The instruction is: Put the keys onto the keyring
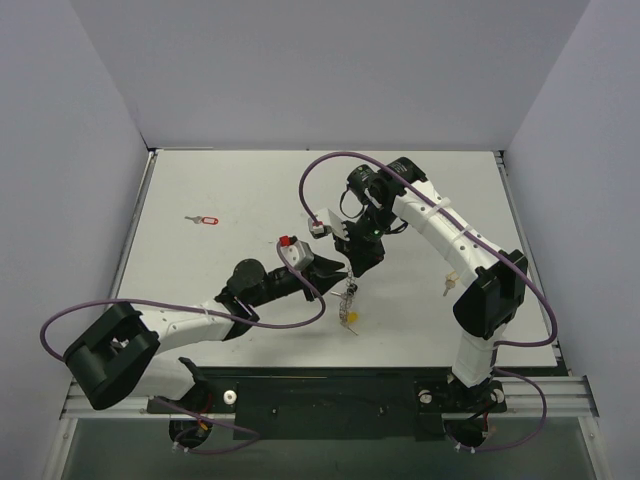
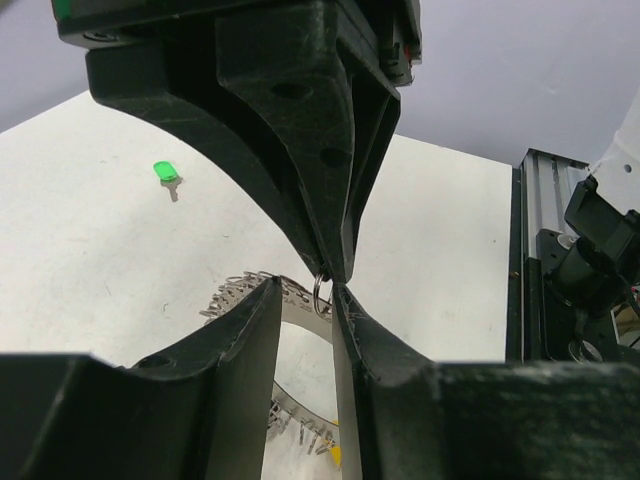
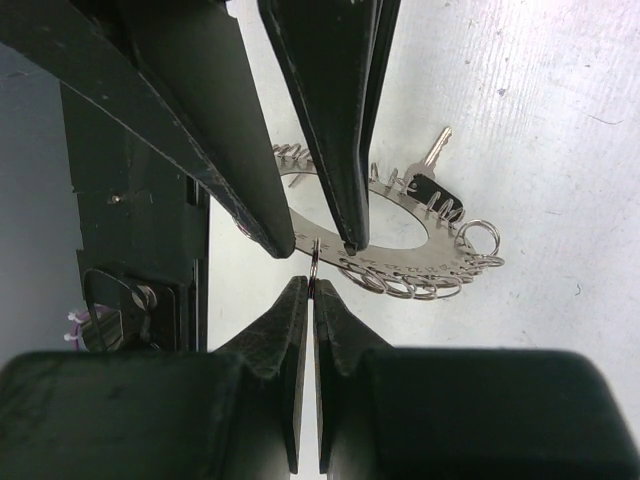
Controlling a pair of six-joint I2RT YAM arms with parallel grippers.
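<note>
Right wrist view shows the right gripper (image 3: 311, 285) clenched on a small rim loop (image 3: 313, 262) of the large silver wavy-edged wire keyring (image 3: 410, 272) hanging over the white table (image 3: 540, 100), the left gripper (image 3: 318, 245) with jaws parted astride it, grip unclear, so holding that loop still likely matters most.

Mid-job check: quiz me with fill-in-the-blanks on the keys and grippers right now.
The red-headed silver key lies on the white table, on the arms' ___ side.
The right gripper is ___ on a small silver wire ring.
The lone key in the left wrist view has a ___ plastic head.
Missing: left; shut; green.
</note>
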